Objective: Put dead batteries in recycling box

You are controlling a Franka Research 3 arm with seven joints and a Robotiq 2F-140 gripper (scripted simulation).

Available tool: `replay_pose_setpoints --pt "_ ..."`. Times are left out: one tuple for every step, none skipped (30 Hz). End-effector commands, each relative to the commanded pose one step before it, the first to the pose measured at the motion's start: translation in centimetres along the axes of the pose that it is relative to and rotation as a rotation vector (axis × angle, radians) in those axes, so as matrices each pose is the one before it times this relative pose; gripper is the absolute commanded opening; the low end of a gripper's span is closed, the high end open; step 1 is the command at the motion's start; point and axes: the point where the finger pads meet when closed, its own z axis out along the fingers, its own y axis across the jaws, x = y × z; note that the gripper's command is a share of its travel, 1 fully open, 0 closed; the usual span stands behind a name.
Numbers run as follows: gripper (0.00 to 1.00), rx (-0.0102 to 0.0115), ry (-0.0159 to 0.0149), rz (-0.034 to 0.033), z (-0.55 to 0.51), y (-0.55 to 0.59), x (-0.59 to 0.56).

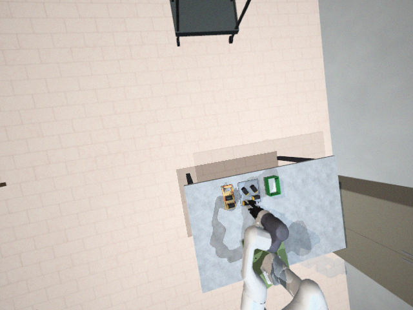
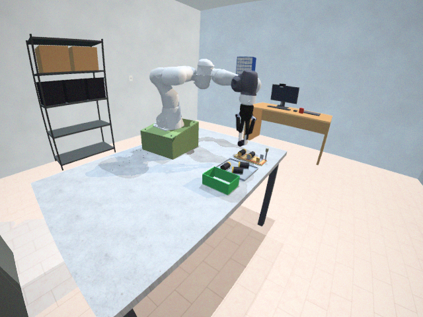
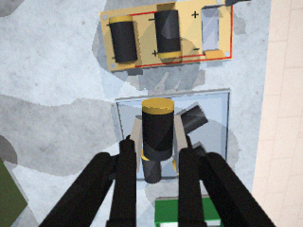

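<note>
Pale blue-grey, mottled tabletop (image 1: 310, 186) (image 2: 136, 218) (image 3: 52, 61). Landmark: shallow tray (image 1: 239, 190) (image 2: 250, 174) (image 3: 228, 132), lying flat. Just beside it on one side, yellow battery board (image 1: 228, 192) (image 2: 240, 158) (image 3: 146, 38); near its opposite side, open green recycling box (image 1: 279, 188) (image 2: 215, 183), upright. Well apart from the tray, green base block (image 1: 282, 252) (image 2: 158, 142) (image 3: 8, 189).
</note>
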Motion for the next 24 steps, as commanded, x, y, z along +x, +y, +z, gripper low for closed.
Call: replay_pose_setpoints --pt "0.16 -0.00451 0.00495 -0.09130 -0.009 -0.858 -0.947" --pt "0.16 0.00000 0.00000 0.00000 0.000 -0.612 -0.656" --pt "0.16 0.00001 0.00000 0.00000 0.000 -0.544 -0.582" --pt "0.16 -0.00001 0.00000 0.00000 0.000 -0.467 -0.500" --pt "0.16 0.00000 0.00000 0.00000 0.000 -0.385 -0.412" --pt "0.16 0.00000 0.00000 0.00000 0.000 -0.301 -0.322" --pt "0.16 0.00000 0.00000 0.00000 0.000 -0.219 -0.234" --pt "0.16 0.00000 0.00000 0.00000 0.000 -0.143 -0.154" --pt "0.16 0.00000 0.00000 0.00000 0.000 -0.079 -0.085" --pt "0.16 0.00000 0.00000 0.00000 0.000 -0.031 -0.033" --pt "0.16 0.00000 0.00000 0.00000 0.000 -0.005 -0.005" --pt "0.16 0.00000 0.00000 0.00000 0.000 0.000 0.000" --pt "0.16 0.00000 0.00000 0.00000 0.000 0.000 0.000" --pt "0.16 0.00000 0.00000 0.00000 0.000 0.000 0.000" --pt "0.16 0.00000 0.00000 -0.00028 0.000 0.000 0.000" --pt "0.16 0.00000 0.00000 -0.00167 0.000 0.000 0.000" --pt "0.16 0.00000 0.00000 0.00000 0.000 0.000 0.000" --pt "0.16 0.00000 0.00000 0.00000 0.000 0.000 0.000" --pt "0.16 0.00000 0.00000 -0.00374 0.000 0.000 0.000" --pt "0.16 0.00000 0.00000 -0.00585 0.000 0.000 0.000" --pt "0.16 0.00000 0.00000 -0.00752 0.000 0.000 0.000" --pt "0.16 0.00000 0.00000 -0.00844 0.000 0.000 0.000" --pt "0.16 0.00000 0.00000 -0.00844 0.000 0.000 0.000" --pt "0.16 0.00000 0.00000 -0.00752 0.000 0.000 0.000"
